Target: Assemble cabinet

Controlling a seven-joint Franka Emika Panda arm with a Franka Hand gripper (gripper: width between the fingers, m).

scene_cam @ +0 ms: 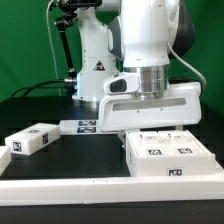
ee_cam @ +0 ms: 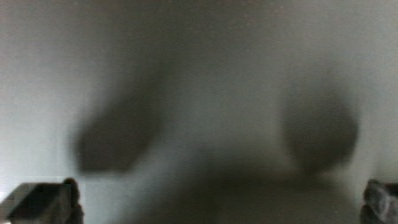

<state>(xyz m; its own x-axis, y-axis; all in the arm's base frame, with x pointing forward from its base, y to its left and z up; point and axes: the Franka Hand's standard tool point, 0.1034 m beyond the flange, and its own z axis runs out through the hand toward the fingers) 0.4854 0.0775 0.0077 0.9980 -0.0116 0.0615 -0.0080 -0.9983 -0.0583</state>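
Note:
The white cabinet body [scene_cam: 168,152] lies at the exterior view's right, with black-and-white square tags on its top face and front edge. A separate white cabinet piece [scene_cam: 30,140] with tags lies at the exterior view's left. My gripper [scene_cam: 155,127] hangs straight down, right at the far edge of the cabinet body's top. In the wrist view a blurred white surface [ee_cam: 205,90] with two dark shadows fills the frame, very close. The gripper [ee_cam: 214,205] has its dark fingertips [ee_cam: 45,203] spread to the frame's two sides, open, with nothing gripped between them.
The marker board [scene_cam: 85,126] lies flat in front of the white robot base [scene_cam: 95,65]. A long white rail [scene_cam: 60,185] runs along the table's near edge. The table is black.

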